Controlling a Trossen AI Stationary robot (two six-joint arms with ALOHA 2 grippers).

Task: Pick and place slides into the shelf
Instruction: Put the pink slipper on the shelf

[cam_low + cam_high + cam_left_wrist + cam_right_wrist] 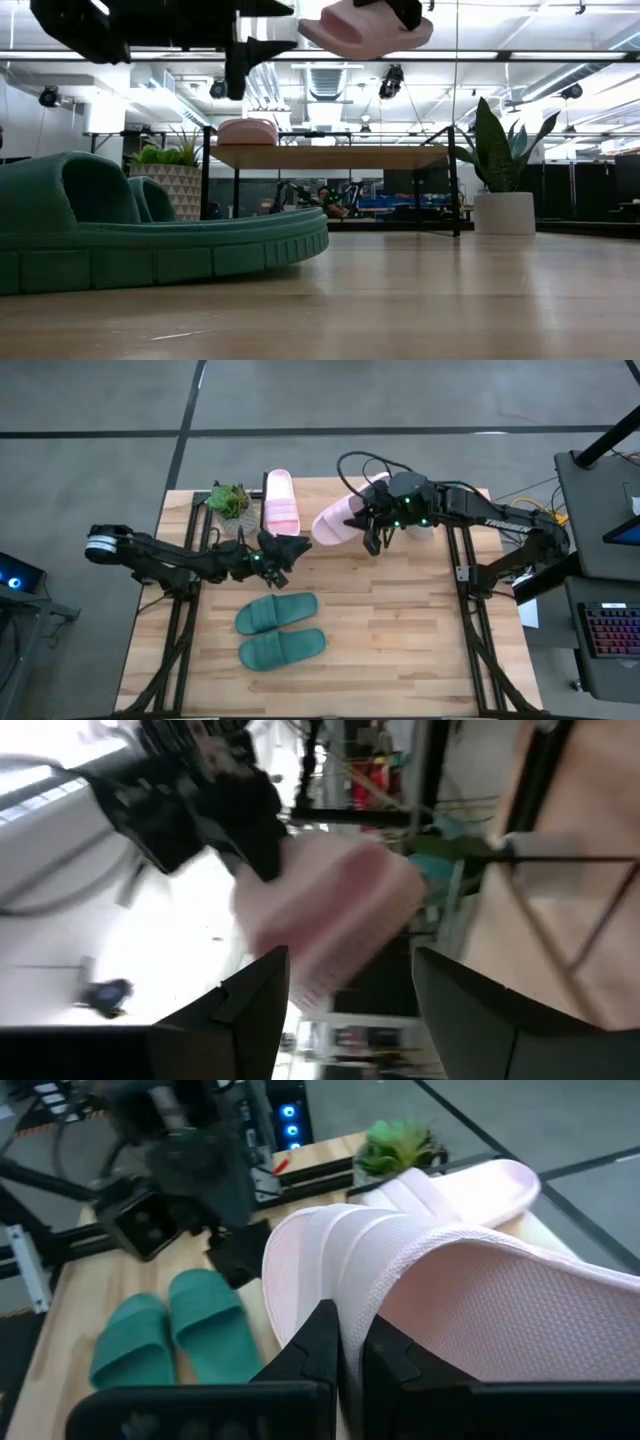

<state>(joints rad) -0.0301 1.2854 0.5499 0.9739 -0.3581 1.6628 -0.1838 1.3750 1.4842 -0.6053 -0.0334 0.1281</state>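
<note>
Butcher-block wood makes up my tabletop (pixel 400 630), set on a black frame over a grey floor. Nearest the front edge lie the two dark green slides (pixel 280 632), side by side and touching, soles down, with nothing on them. Just beyond them my left tool (pixel 283 550) hovers above the tabletop with its fingers (pixel 470 1010) parted and nothing between them; its wrist view looks past them at a pink slide and the dark shape of my other arm. Farther back and to the right, my right tool (pixel 372 532) is clenched on the held pink slide (pixel 340 518), gripping the wide strap between its two dark fingers (pixel 320 1342) and carrying the sandal in the air, tilted, well clear of the wood. Behind that stands the shelf (pixel 330 156), a light-wood board on thin black legs, with the other pink slide (pixel 281 501) lying flat on its left end. Beside that slide, at the back left of the tabletop, sits a small potted plant (pixel 230 500). Beyond the tabletop, the low view shows a bright open room; a tall plant in a white pot (pixel 503 170) stands at the back right of the tabletop.
</note>
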